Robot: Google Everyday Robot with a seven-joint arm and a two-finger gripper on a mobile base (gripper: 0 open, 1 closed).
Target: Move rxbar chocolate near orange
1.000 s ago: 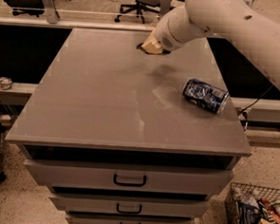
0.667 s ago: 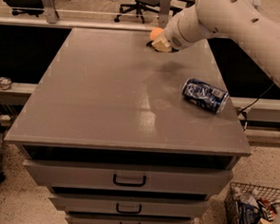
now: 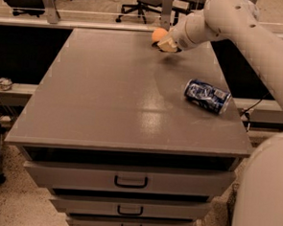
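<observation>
Though outstretched, claw beside orange

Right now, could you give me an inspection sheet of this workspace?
Surface: grey cabinet top, with drawers below.
Job's things: orange at the far edge; rxbar chocolate cannot be made out, perhaps hidden under the end effector.
Clutter: blue soda can lying on its side, to the right.
Grippers: end effector low over the top, right beside the orange.
Cables: dark cable right of the cabinet.
Surroundings: office chairs behind.
</observation>
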